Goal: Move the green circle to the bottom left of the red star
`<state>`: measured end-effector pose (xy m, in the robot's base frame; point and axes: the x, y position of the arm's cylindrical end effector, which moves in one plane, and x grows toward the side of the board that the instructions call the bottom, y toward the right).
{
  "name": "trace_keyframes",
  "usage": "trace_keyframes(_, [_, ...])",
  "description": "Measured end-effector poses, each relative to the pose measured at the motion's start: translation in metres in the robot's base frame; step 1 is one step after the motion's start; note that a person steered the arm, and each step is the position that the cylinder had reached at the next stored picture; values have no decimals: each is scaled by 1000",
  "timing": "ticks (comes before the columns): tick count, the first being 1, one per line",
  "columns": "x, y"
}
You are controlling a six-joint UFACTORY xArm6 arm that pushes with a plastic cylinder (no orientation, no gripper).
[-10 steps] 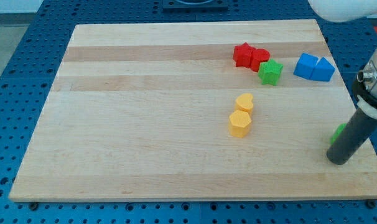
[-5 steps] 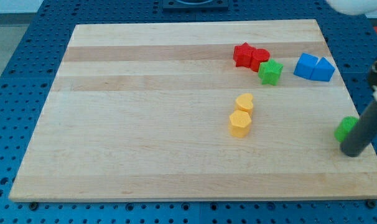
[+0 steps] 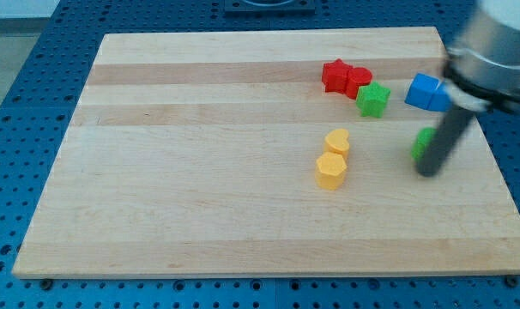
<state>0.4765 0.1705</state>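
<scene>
The green circle (image 3: 423, 143) lies on the wooden board at the view's right, mostly hidden behind my rod. My tip (image 3: 427, 171) sits against its lower right side. The red star (image 3: 335, 75) lies at the upper middle right, touching a second red block (image 3: 358, 81) on its right. The green circle is well to the right of and below the red star.
A green star (image 3: 373, 99) sits just below right of the red blocks. Two blue blocks (image 3: 432, 93) lie at the right, partly behind the arm. A yellow heart (image 3: 337, 141) and a yellow hexagon (image 3: 331, 170) lie mid-board. The board's right edge (image 3: 492, 146) is close.
My tip has swept up and to the left, and the green circle has moved with it from near the board's right edge towards the middle.
</scene>
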Motion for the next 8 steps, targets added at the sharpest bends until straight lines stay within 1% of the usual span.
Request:
trace_keyframes(1, [-53,-75])
trace_keyframes(2, [-55,-84])
trace_keyframes(3, [-40,-81])
trace_keyframes(6, [-18,-46])
trace_keyframes(7, [37,-23])
trace_keyframes(8, [76,-8])
